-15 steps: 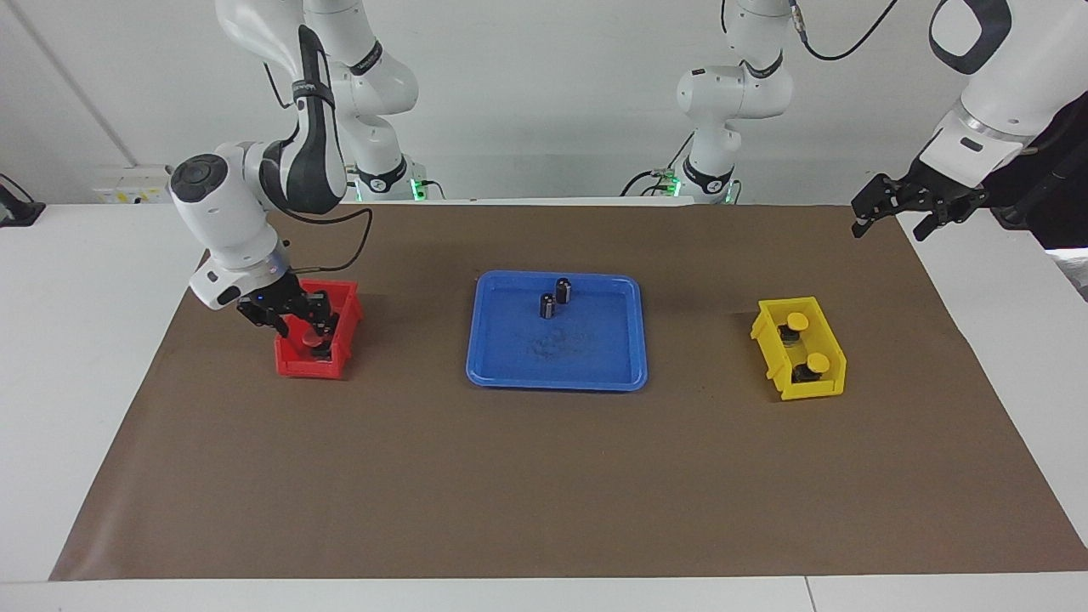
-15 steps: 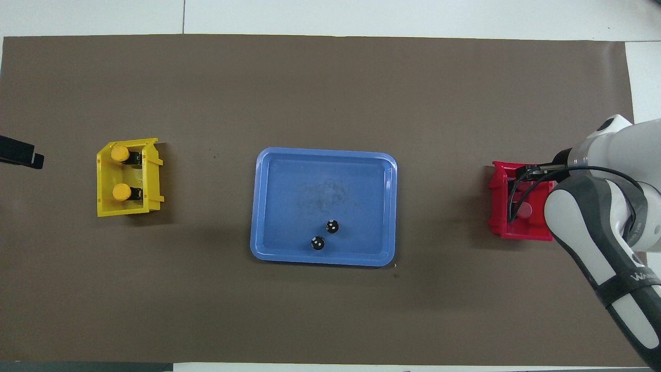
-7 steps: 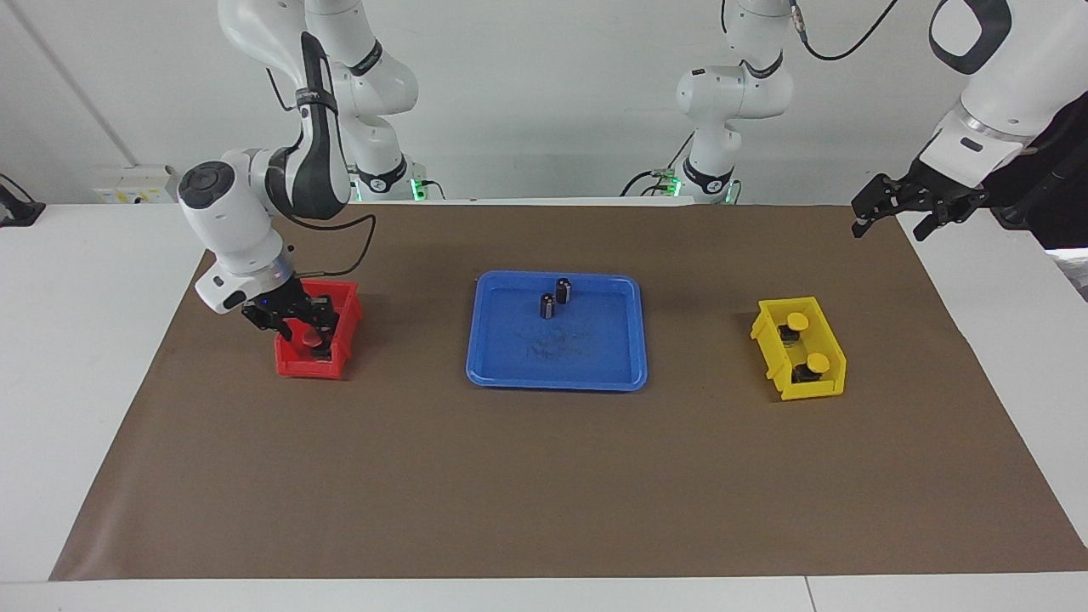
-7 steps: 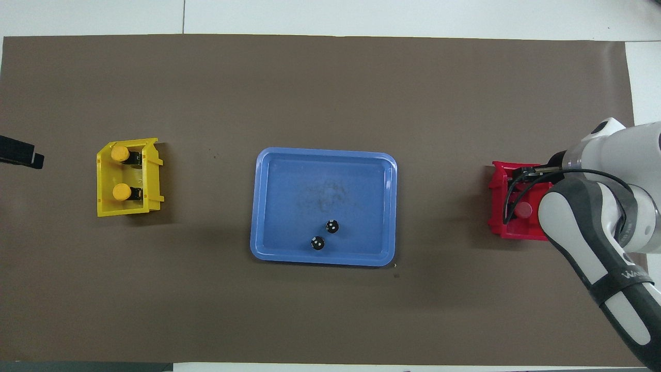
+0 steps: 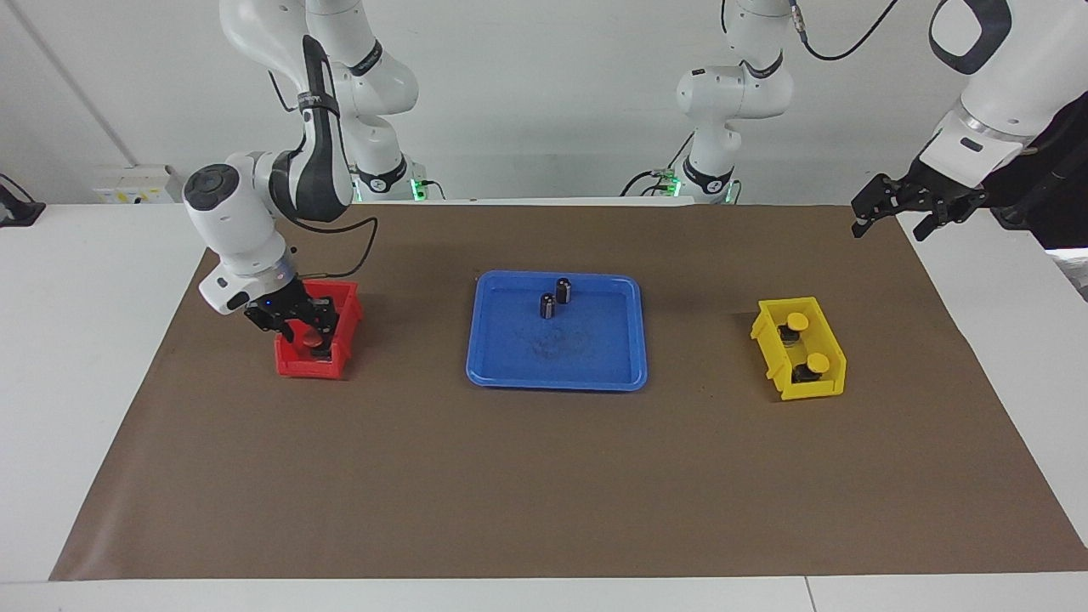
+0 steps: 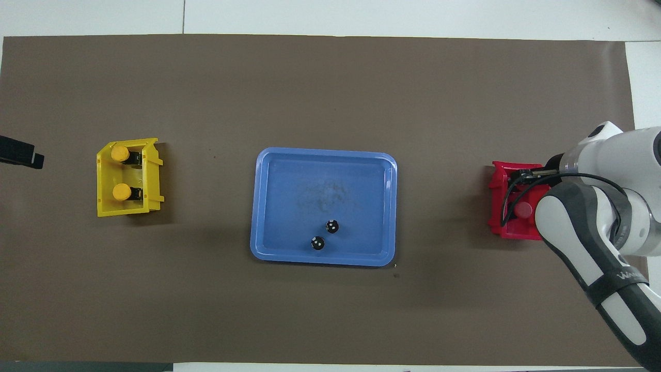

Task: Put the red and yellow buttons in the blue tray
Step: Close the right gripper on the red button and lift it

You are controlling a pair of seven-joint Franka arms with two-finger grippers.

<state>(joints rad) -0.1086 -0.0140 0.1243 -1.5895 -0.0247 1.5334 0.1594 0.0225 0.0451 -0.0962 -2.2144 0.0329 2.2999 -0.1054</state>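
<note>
The blue tray [image 5: 595, 375] [image 6: 268, 206] lies mid-table. My right gripper [image 5: 304, 328] reaches down into the small red bin [image 5: 293, 367] [image 6: 497, 206], right at a red button [image 5: 313, 338] [image 6: 524, 208]. The second red button is hidden by the gripper and arm. Two yellow buttons [image 5: 796, 320] [image 5: 818, 363] stand in the small yellow bin [image 5: 829, 387] [image 6: 103, 209]. My left gripper [image 5: 892, 223] [image 6: 20, 156] waits open and empty, raised over the mat's edge at the left arm's end.
Two small dark capless cylinders [image 5: 563, 291] [image 5: 547, 306] stand in the tray, in its part nearer the robots; they also show in the overhead view [image 6: 332, 226] [image 6: 317, 243]. A brown mat [image 5: 544, 476] covers the table.
My right arm's wrist has shifted slightly down and toward the tray while the gripper stays in the red bin at the red button. The left arm has not moved.
</note>
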